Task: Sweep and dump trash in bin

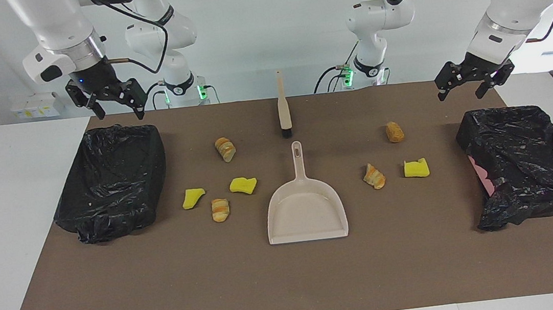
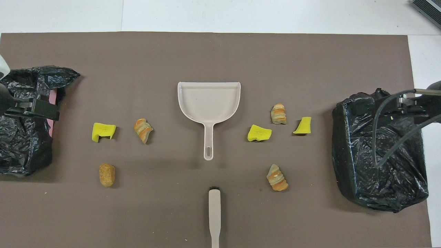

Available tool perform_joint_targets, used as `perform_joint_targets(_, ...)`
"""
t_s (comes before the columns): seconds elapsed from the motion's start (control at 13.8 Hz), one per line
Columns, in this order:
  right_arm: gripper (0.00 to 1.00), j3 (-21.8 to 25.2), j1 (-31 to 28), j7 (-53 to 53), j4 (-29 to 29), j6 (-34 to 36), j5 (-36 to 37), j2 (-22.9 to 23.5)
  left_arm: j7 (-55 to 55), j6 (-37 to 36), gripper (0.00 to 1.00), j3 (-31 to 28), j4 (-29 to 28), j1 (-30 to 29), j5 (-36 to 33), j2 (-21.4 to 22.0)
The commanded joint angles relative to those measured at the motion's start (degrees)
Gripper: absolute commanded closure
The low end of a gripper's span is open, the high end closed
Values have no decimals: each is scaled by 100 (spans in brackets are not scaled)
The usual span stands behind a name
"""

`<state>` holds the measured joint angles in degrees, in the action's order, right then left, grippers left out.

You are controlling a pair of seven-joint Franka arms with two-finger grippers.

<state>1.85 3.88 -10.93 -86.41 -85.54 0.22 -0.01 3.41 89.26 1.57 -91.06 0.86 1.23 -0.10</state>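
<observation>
Sweeping not begun: my left pincer [image 1: 474, 84] and right pincer [image 1: 109, 101] hang open, empty; next, grasp brush [image 1: 284, 114] and dustpan [image 1: 306, 208].

Both arms are glossy white with rounded link housings, black rings at the joints and green lights glowing at their bases. Above the right gripper [image 1: 105, 97] sits a silver metal collar and a small blue light; black cables loop above it. The left gripper [image 1: 474, 78] is black too, with angular linked fingers below a white wrist.
</observation>
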Motion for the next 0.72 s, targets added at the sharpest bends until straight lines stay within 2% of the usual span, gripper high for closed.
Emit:
perform_joint_targets(0.0, 0, -62, -107, 162, -121, 37, -39, -113, 90, -145, 0, 28, -25, -60, 9, 80)
perform_joint_targets(0.65, 0, -62, -107, 171, -121, 29, -39, -113, 98, -102, 0, 45, -262, 19, 70, 238)
